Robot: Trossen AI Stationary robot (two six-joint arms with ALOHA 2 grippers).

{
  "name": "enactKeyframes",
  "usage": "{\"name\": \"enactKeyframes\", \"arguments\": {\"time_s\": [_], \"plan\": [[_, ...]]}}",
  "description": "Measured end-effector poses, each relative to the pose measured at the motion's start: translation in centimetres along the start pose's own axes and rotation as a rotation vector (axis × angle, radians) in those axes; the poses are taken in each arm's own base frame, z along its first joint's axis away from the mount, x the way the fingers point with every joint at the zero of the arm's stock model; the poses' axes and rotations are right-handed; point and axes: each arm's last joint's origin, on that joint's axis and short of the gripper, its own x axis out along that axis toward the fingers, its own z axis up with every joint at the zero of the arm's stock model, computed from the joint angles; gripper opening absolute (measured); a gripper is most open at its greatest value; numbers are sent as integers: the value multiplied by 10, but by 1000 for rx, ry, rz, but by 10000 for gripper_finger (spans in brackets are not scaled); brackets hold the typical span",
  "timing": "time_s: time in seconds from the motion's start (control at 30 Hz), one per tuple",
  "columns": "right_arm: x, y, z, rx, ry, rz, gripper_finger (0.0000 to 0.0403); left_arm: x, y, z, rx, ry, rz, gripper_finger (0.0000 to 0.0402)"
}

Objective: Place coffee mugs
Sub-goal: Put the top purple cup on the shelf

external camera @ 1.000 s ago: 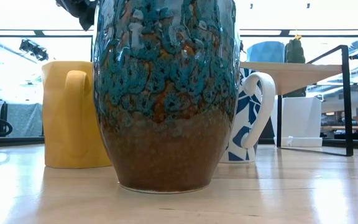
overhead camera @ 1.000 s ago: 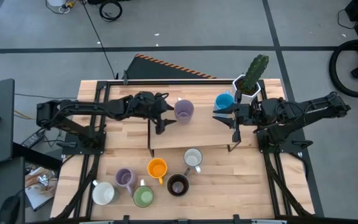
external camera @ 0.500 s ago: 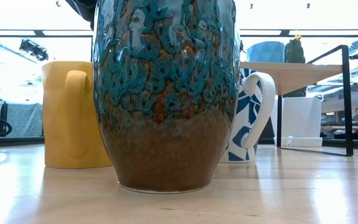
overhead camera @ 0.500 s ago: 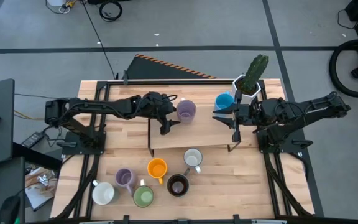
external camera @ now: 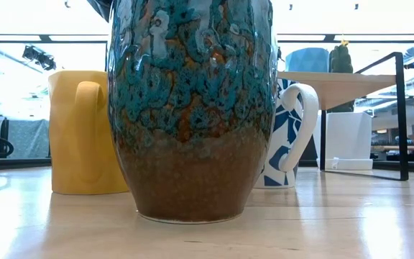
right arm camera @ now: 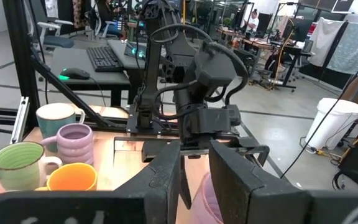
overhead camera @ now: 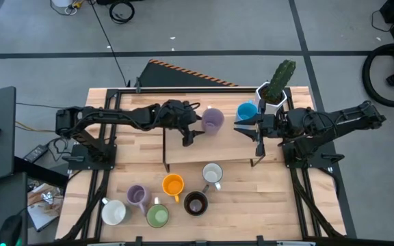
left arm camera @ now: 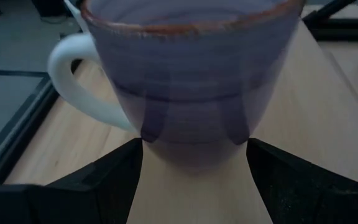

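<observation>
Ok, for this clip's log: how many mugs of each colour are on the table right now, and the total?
Lavender: 2, shelf and table front
Blue: 1
Orange: 1
Green: 1
White/grey: 2
Dark brown: 1
Total: 8

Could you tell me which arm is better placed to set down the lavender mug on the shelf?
The left. Its gripper is already at the lavender mug on the shelf; the right gripper waits beside the blue mug.
</observation>
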Motion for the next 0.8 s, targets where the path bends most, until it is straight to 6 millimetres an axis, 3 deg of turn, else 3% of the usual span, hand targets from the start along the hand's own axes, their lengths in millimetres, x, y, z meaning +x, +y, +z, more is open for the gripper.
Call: {"name": "enactKeyframes", "arguments": {"time_s": [0.43,0.63,0.8], "plan": [[5,2,-4,-12,35,-3,91,7,-2,-5,-1,28,-3,293],[22,5,-11,-42,121,-11,91,7,-2,-4,2,11,-1,293],[41,-3,4,-65,228,-46,91,14,-1,-6,8,-5,1,293]]}}
